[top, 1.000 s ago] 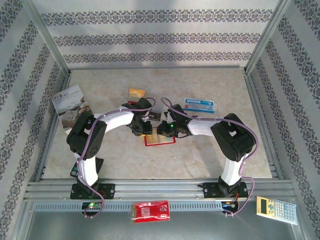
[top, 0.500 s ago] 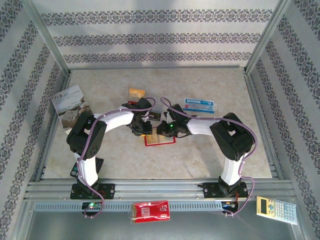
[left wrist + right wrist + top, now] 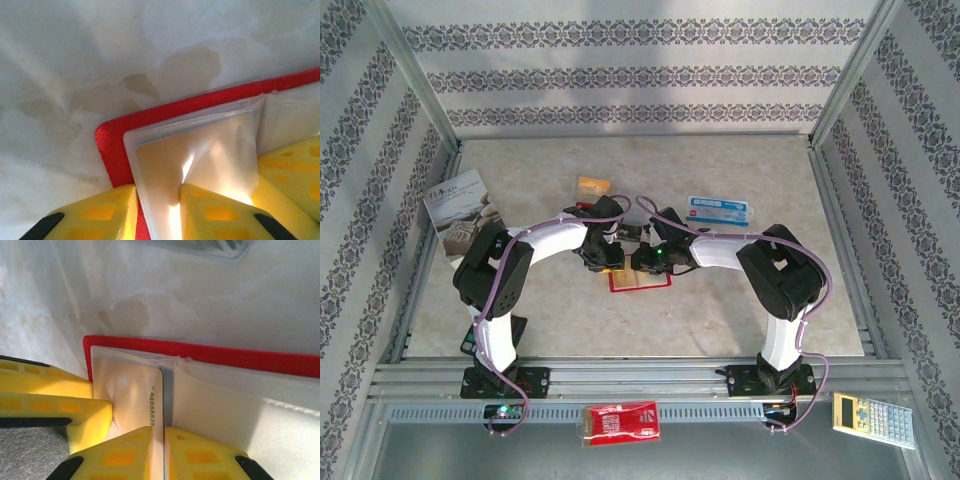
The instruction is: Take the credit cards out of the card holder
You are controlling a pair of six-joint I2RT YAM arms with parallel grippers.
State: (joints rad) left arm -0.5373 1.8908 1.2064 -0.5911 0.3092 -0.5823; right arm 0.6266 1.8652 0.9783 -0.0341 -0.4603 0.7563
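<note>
Left gripper [image 3: 157, 195] holds down the card holder [image 3: 111, 150]; right gripper [image 3: 159, 435] pinches a credit card [image 3: 156, 397] by its edge.

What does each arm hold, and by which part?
Left fingers hold down the card holder at its edge; right fingers clamp a thin leaf at the fold.

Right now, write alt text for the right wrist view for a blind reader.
Yellow fingers of the right end effector pinch a thin printed plastic card that sits in a clear plastic pocket of an open red folding card holder, which lies on a pale marbled table.
</note>
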